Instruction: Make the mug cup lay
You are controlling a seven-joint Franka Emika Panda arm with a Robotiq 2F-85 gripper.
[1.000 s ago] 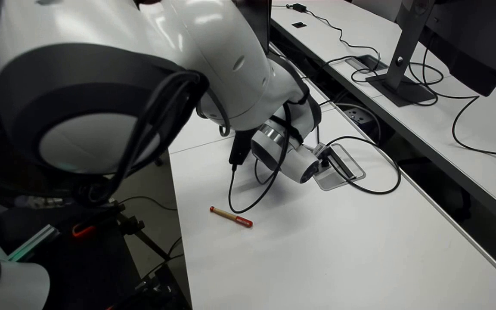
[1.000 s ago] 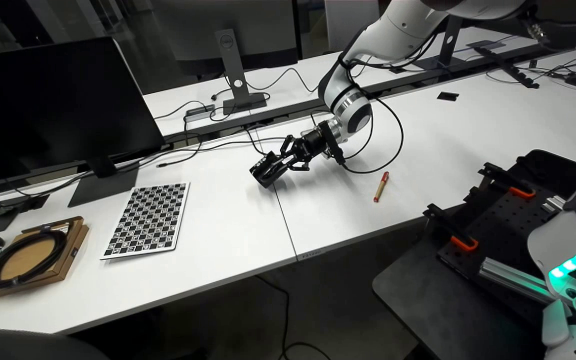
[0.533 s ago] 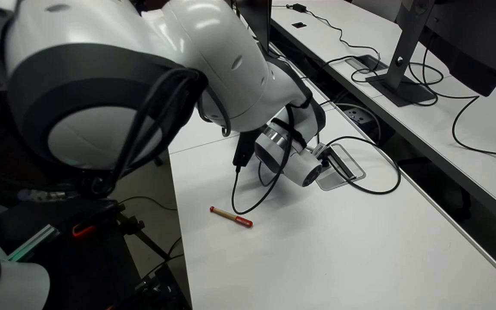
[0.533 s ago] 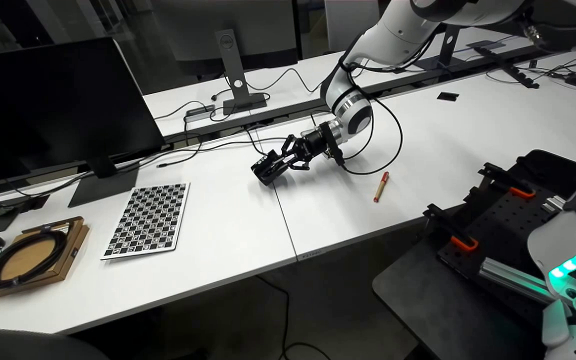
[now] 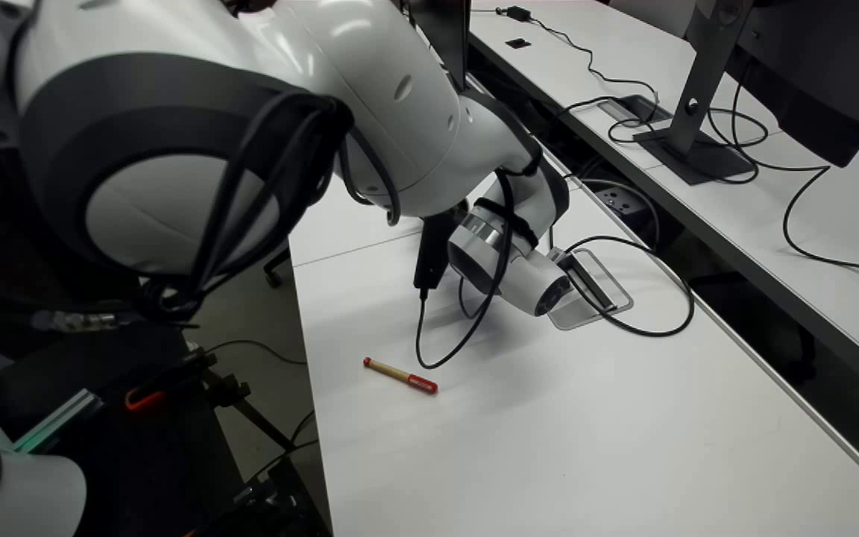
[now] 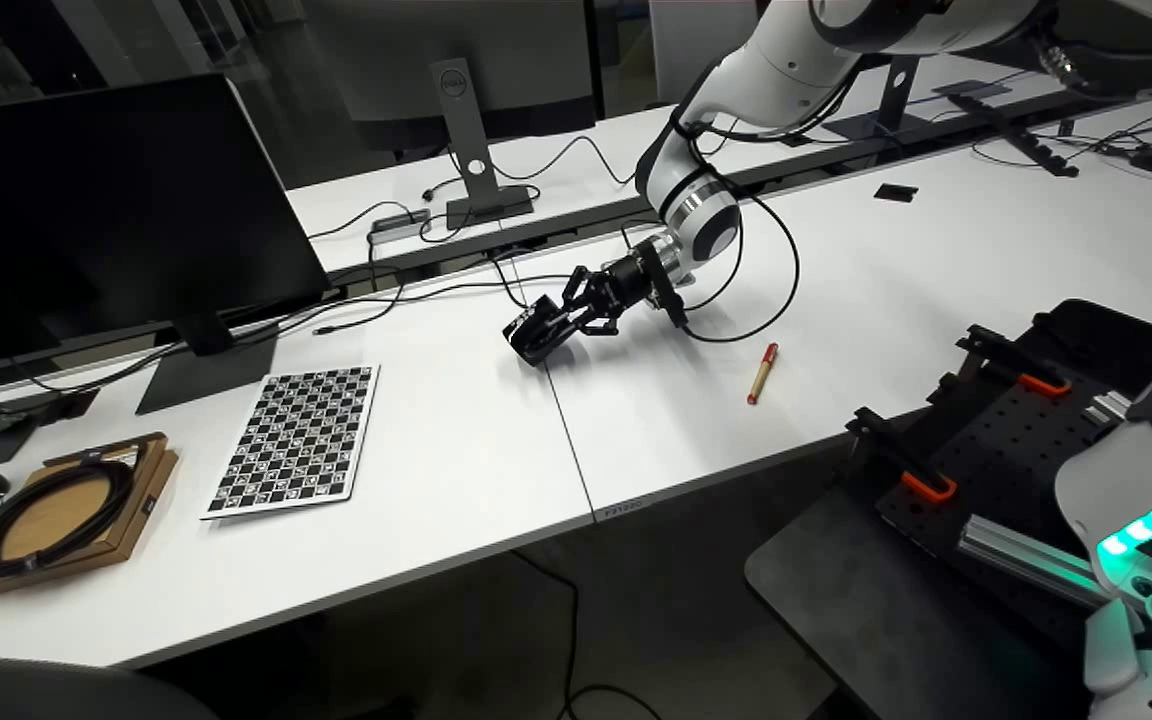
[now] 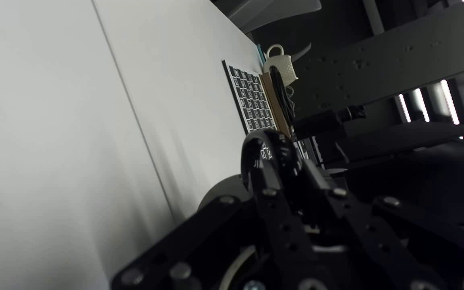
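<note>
The mug cup (image 6: 536,330) is black and tilted over the white table, near the seam, in an exterior view. In the wrist view its glossy loop handle (image 7: 284,149) stands between my two fingers, and one finger passes inside the loop. A grey round part (image 7: 224,189) of the mug shows behind the left finger; I cannot tell whether it is rim or base. My gripper (image 6: 566,318), also in the wrist view (image 7: 286,167), is shut on the handle. I cannot tell whether the mug touches the table. In an exterior view the arm (image 5: 508,253) hides gripper and mug.
A red and tan pen (image 6: 763,373) lies on the white table (image 6: 456,440). A checkered board (image 6: 296,440), a monitor (image 6: 106,220) and a box with coiled cable (image 6: 66,510) stand farther along. Cables (image 6: 406,297) run behind the mug. A pale handled cup (image 7: 280,66) stands far off.
The mug has moved slightly in an exterior view together with my gripper. The arm has shifted a little; the pen and board have not moved.
</note>
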